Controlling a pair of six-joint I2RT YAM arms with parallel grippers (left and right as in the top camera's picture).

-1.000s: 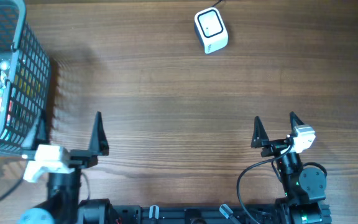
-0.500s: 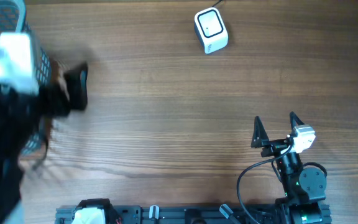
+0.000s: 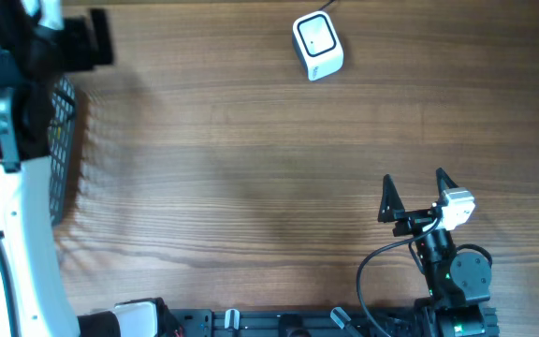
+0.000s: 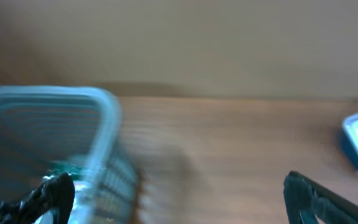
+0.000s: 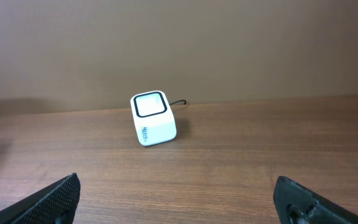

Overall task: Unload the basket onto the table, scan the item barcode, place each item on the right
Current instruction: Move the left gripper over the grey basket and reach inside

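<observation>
Overhead, the wood-grain table [image 3: 241, 178] carries a white barcode scanner [image 3: 317, 45] near its far edge, below a plain brown wall [image 5: 241, 43]. The left gripper [image 4: 179, 199] hangs wide open and empty by the mesh basket [image 4: 107, 118], whose contents are blurred. The right gripper [image 3: 413, 192] is likewise wide open and empty.

I work at what looks like a mock shop checkout: a wood-grain counter [image 3: 251, 168] carries a small white barcode scanner [image 3: 317, 45] with a thin cable [image 5: 179, 101] at its back, and a blue-grey mesh shopping basket [image 4: 101, 124] stands at the counter's left end. A plain brown wall [image 5: 241, 43] closes the far side, more test booth than real store.
</observation>
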